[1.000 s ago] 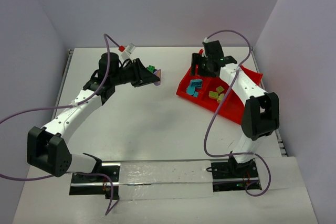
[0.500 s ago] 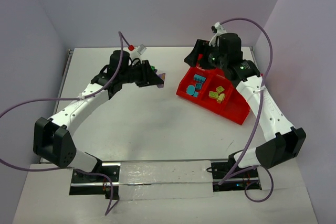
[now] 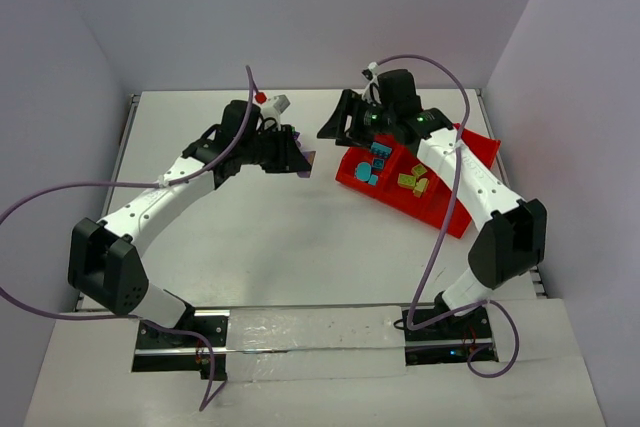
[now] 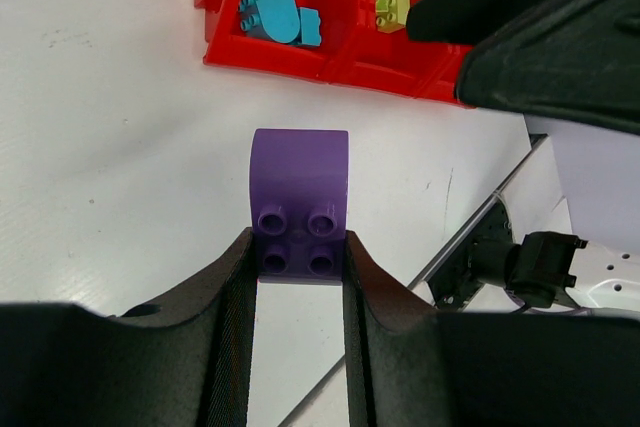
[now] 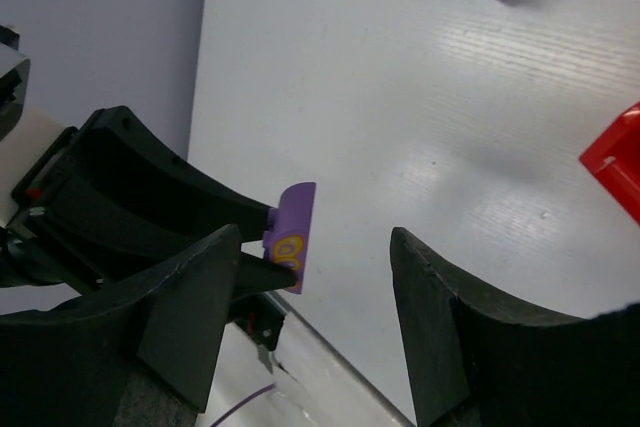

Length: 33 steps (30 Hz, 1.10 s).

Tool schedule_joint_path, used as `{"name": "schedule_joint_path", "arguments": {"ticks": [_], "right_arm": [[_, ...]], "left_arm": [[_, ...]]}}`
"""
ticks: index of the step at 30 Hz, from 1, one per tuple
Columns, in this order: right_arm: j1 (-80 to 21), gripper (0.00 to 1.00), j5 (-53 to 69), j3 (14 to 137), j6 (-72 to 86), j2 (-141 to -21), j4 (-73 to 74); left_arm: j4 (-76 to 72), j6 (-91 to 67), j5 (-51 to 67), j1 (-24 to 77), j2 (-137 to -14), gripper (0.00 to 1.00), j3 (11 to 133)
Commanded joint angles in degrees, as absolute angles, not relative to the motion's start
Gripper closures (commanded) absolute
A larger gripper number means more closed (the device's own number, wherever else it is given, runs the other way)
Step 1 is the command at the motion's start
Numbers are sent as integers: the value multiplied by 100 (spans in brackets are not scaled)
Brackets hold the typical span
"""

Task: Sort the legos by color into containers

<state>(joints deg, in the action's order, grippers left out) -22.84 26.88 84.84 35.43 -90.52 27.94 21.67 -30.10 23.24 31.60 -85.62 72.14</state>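
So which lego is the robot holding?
The purple lego, pinched in the left gripper. The teal legos and yellow-green legos just lie in the red tray.

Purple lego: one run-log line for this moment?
left tool: shut on purple lego | right tool: open, empty | placement: outside red tray

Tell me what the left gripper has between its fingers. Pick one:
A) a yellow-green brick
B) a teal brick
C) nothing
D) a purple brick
D: the left wrist view shows the purple brick clamped between the two fingers of the left gripper, studs facing the camera.
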Motion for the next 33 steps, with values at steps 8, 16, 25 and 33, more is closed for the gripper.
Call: {"name": "schedule_joint_path", "arguments": {"ticks": [8, 16, 25, 33], "right_arm": [[-2597, 31, 3257, 8365, 3966, -9311, 2091], [-2617, 34, 3260, 8016, 4123, -9376, 1816], [-2645, 65, 3775, 7721, 4346, -9378, 1432], [-2659, 100, 3986, 7629, 4399, -9312, 1209]], "left_arm": [[2153, -2864, 2312, 3273, -8596, 100, 7562], [2080, -2953, 2268, 3287, -8543, 100, 7541], [2109, -2932, 2163, 3296, -8613, 100, 7614], [2149, -2918, 1973, 3314, -8609, 100, 7607]]}}
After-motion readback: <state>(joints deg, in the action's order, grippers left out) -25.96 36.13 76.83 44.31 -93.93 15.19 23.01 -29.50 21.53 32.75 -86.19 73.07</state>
